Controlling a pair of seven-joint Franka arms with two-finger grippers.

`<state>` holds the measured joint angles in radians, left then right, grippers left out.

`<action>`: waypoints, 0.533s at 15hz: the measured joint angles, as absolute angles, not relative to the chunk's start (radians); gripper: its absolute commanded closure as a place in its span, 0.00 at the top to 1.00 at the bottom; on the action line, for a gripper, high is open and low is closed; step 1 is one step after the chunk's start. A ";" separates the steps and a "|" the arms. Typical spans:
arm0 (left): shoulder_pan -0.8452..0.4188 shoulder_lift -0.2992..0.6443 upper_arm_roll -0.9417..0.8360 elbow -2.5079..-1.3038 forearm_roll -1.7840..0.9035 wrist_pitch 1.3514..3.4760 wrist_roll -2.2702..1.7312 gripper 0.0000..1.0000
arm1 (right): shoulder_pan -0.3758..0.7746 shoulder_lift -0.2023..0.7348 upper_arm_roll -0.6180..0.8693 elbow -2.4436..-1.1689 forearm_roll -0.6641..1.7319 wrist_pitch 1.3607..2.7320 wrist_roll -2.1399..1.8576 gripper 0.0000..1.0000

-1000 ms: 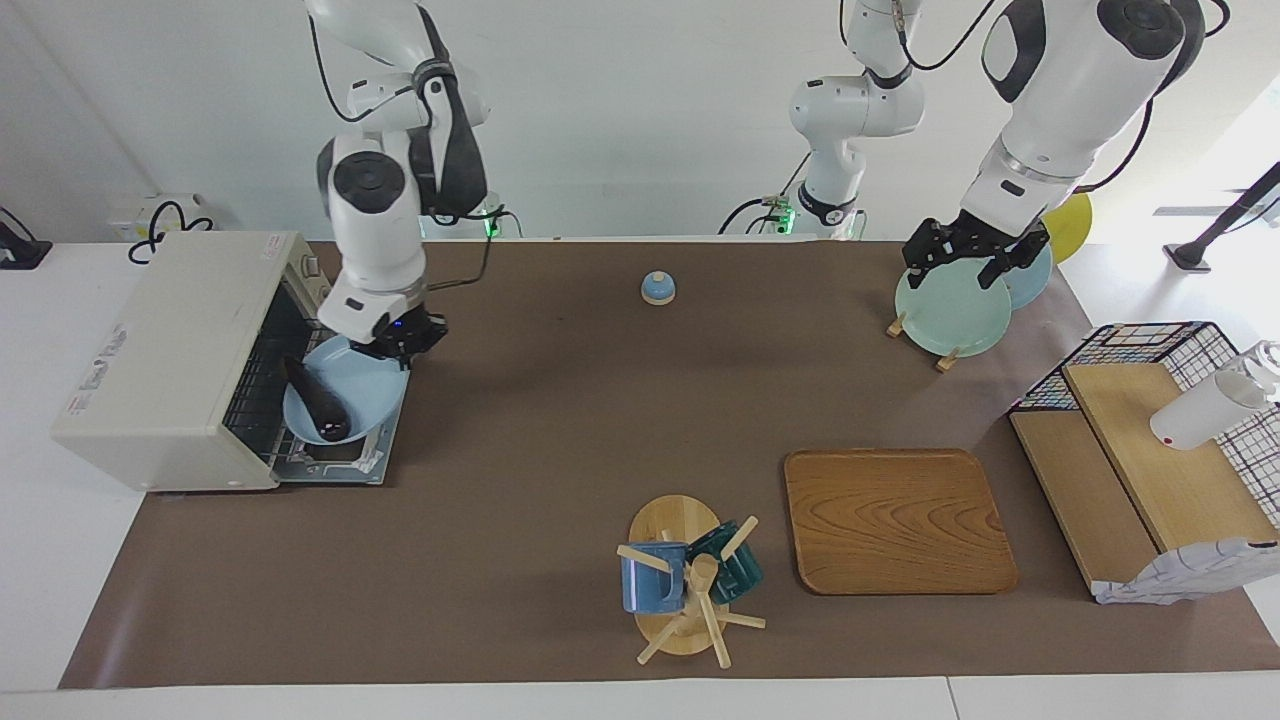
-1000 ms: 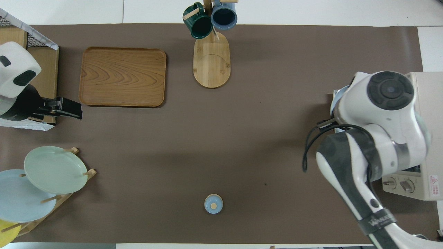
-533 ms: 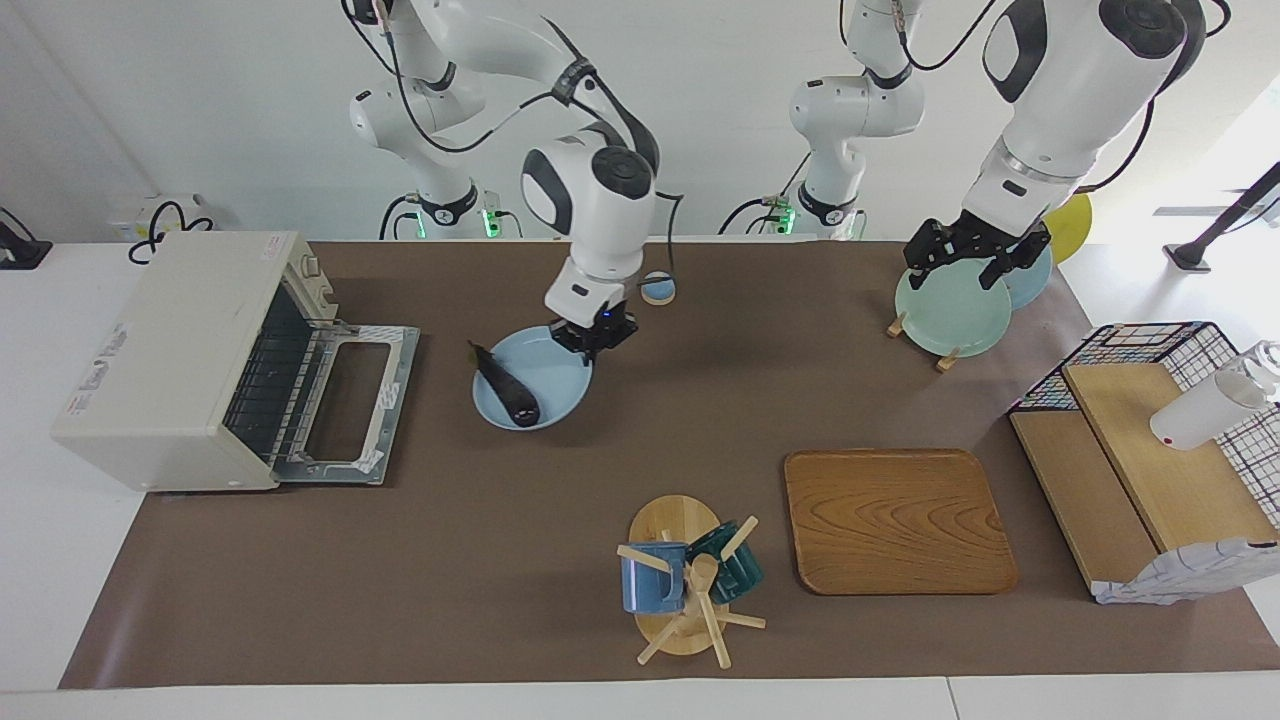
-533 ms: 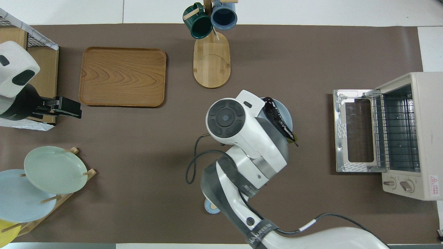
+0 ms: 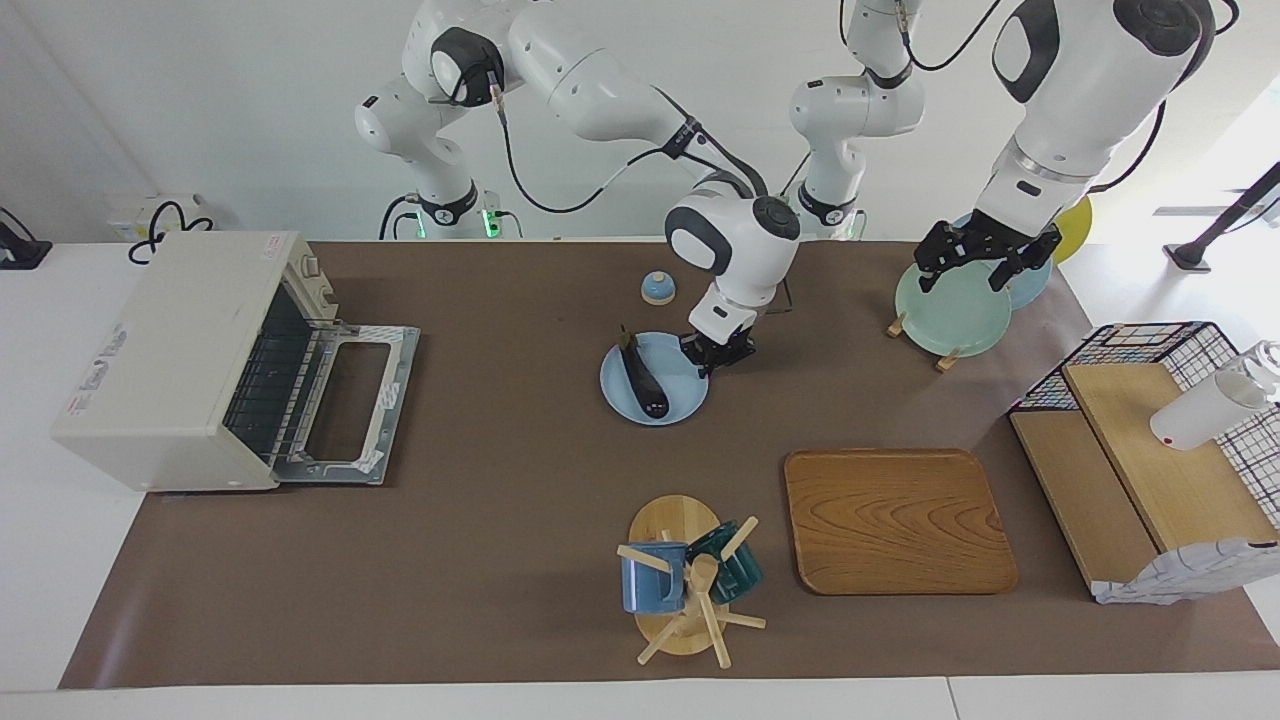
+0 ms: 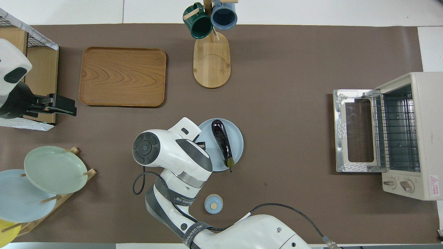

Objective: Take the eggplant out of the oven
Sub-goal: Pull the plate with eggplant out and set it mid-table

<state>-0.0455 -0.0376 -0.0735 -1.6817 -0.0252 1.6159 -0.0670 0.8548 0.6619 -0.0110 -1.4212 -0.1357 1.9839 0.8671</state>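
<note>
The dark purple eggplant [image 5: 640, 378] lies on a light blue plate [image 5: 682, 396] at the middle of the table, out of the oven; both also show in the overhead view, eggplant [image 6: 222, 142] and plate [image 6: 237, 145]. My right gripper [image 5: 718, 352] is shut on the plate's rim at the side toward the left arm's end, low at the table. The cream-white oven [image 5: 170, 350] stands at the right arm's end with its door [image 5: 350, 400] dropped open and only the wire rack inside. My left gripper [image 5: 985, 262] waits, open and empty, in the air between the plate rack and the wooden tray.
A small blue bell [image 5: 658, 288] sits nearer to the robots than the plate. A wooden tray [image 5: 897, 520] and a mug tree [image 5: 690, 580] lie farther out. A plate rack [image 5: 950, 310] and a wire-and-wood rack [image 5: 1150, 440] stand at the left arm's end.
My right gripper has carried the plate with the eggplant out of the oven and across to the middle of the table. The oven now stands open and empty. The left arm has barely moved.
</note>
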 measured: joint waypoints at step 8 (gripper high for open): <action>-0.034 -0.037 -0.075 -1.685 -0.025 1.632 -0.066 1.00 | 0.737 0.590 -0.011 -1.373 -0.102 1.971 0.755 0.40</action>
